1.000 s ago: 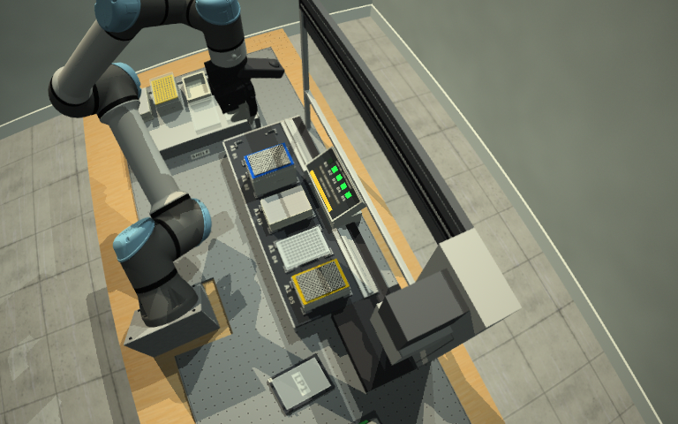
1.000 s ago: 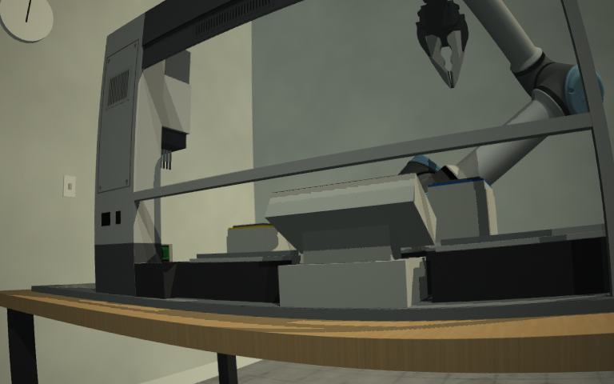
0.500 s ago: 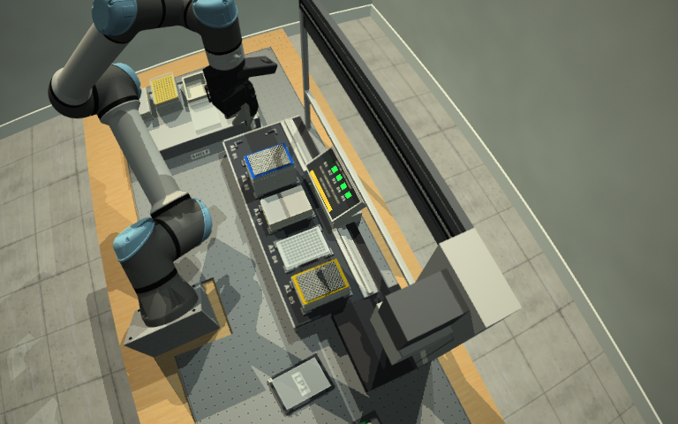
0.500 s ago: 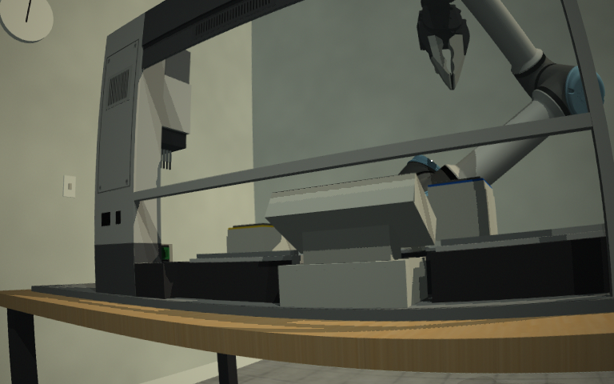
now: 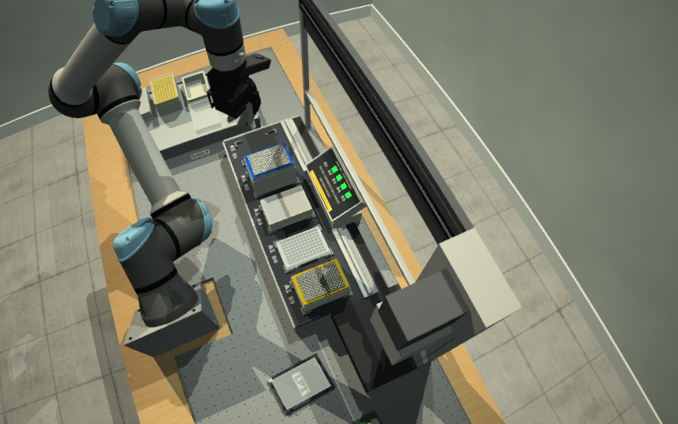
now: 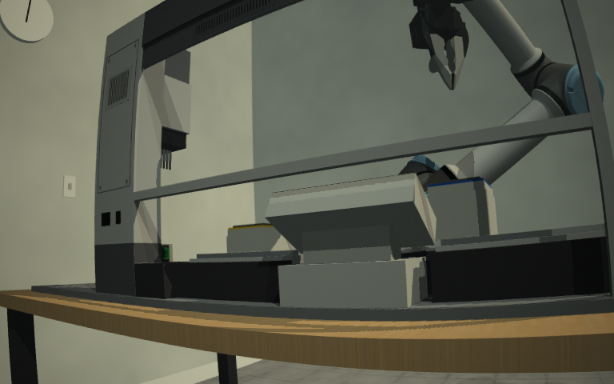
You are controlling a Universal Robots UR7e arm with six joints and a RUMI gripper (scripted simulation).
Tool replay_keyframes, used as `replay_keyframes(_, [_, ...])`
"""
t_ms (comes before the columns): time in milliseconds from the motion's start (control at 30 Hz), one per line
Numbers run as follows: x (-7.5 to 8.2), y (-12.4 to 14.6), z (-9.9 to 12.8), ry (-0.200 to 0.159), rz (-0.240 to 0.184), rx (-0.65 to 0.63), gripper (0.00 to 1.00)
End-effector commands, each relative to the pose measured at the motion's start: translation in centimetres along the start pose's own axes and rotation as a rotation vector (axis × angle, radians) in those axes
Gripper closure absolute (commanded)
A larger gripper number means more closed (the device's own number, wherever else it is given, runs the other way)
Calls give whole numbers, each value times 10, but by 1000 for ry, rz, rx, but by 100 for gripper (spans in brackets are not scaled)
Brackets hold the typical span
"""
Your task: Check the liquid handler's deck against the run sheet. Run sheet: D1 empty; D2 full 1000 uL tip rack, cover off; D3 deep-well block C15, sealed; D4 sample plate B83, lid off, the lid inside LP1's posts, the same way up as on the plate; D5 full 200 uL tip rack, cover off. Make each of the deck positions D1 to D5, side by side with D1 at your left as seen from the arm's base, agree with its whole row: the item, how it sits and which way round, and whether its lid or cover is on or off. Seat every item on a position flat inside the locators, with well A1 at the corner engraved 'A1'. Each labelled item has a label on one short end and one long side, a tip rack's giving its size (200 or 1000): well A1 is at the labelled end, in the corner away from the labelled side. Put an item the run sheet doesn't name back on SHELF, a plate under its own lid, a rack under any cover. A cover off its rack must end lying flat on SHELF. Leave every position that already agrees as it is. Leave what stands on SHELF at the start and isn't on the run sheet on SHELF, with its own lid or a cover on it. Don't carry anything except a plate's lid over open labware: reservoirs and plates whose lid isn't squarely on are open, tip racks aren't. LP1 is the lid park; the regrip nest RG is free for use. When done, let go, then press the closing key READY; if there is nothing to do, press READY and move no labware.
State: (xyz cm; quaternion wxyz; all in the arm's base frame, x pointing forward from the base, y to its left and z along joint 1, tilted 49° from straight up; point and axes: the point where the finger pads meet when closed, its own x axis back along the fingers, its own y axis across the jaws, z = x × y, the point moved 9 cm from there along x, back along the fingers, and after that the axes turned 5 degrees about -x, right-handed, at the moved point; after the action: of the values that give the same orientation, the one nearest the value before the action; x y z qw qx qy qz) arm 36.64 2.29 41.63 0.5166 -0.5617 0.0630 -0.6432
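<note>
Hand (image 6: 452,74) shut, empty, pointing down

I see soft, even light in the top view, not too bright. The big grey robot arm (image 5: 139,149) throws a wide dark shadow across the dotted grey metal board (image 5: 224,350) and the orange wooden table top (image 5: 107,179). The small green lights on the slanted control panel (image 5: 335,185) glow the brightest. Nothing shines back with glare. Straight lines bend near the edges, like the pale floor border. Everything looks a bit blocky, and the tiny labels are too fuzzy for me to read. The side view is dimmer, with dark black boxes low down and a curved table edge (image 6: 316,337).
</note>
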Motion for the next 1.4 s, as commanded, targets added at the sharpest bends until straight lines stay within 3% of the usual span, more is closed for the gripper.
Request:
replay_keyframes(0, [0,0,0,2,1,66,100])
replay_keyframes(233, [-7,-17,-28,2,1,206,100])
replay_keyframes(1367, [-7,-17,-28,2,0,779,100])
